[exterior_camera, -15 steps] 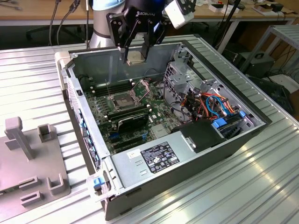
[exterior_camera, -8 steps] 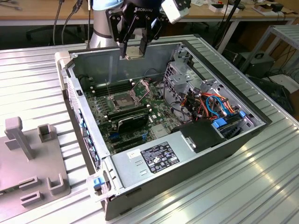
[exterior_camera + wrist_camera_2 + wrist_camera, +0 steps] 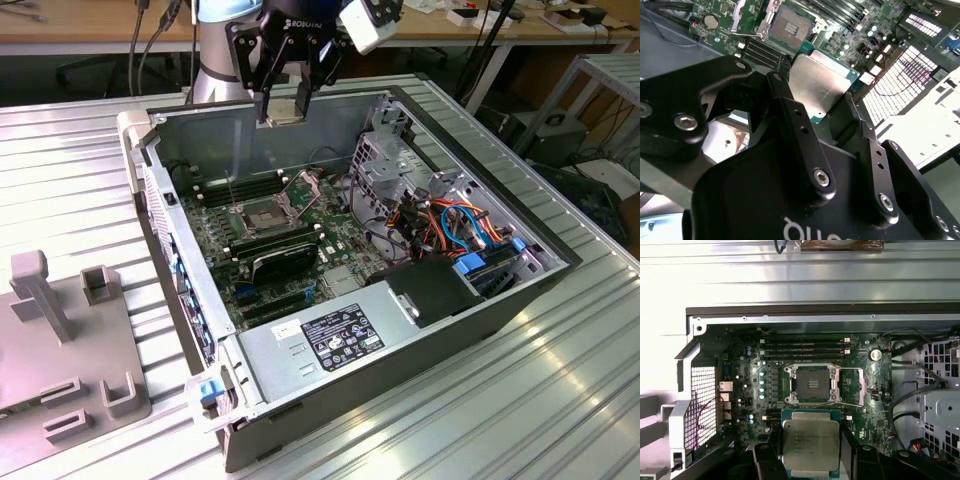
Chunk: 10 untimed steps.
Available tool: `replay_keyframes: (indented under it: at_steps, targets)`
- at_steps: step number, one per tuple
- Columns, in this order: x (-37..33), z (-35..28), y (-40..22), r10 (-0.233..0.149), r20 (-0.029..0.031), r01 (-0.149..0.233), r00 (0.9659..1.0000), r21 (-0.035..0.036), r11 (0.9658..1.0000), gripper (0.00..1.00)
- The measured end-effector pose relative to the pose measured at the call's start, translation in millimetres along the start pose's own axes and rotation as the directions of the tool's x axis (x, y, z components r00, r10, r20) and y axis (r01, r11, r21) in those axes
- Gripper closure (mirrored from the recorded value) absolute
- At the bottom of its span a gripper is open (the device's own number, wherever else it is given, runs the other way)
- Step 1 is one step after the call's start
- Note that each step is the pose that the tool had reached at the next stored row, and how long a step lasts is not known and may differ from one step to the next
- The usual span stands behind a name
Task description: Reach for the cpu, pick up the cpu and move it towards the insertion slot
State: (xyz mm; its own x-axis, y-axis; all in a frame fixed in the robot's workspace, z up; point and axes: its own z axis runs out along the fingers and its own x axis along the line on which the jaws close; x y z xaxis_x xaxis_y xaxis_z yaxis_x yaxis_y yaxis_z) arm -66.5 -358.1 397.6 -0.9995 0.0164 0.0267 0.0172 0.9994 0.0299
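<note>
Above the open computer, the hand [image 3: 286, 102] grips the cpu [image 3: 810, 442]; tilted, it could miss the insertion slot [image 3: 811, 384] at twelve o'clock.

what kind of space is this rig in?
Likely a robotics lab or workshop: an open PC case lies on a ribbed aluminium table, wooden benches with cables stand behind, and the gripper holds a CPU.
</note>
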Motion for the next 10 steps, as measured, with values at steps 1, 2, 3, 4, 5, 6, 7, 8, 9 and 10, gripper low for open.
replay_keyframes:
  at_steps: [1,2,3,4,5,6,7,8,9,10]
  targets:
    - [0.0,0.7,0.2,-0.001,0.0,0.001,1.0,-0.0003,1.0,0.45]
    - [0.3,1.0,1.2,-0.003,-0.0001,0.003,1.0,-0.0001,1.0,0.45]
    - [0.3,1.2,2.5,-0.007,-0.0002,0.007,1.0,0.0,1.0,0.45]
    - [0.3,1.4,3.8,-0.015,-0.0005,0.015,0.9999,0.0003,0.9999,0.45]
    - [0.2,1.5,4.6,-0.022,-0.0006,0.022,0.9998,0.0003,0.9998,0.45]
    - [0.2,1.6,5.2,-0.028,-0.0008,0.028,0.9996,0.0005,0.9996,0.45]
    - [0.2,1.6,5.8,-0.035,-0.001,0.035,0.9994,0.0007,0.9994,0.45]
    - [0.1,1.7,6.4,-0.042,-0.0012,0.042,0.9991,0.0008,0.9991,0.45]
    - [-0.1,1.7,6.7,-0.048,-0.0014,0.048,0.9988,0.001,0.9988,0.45]
    - [-0.4,1.7,6.9,-0.053,-0.0016,0.053,0.9986,0.0011,0.9986,0.45]
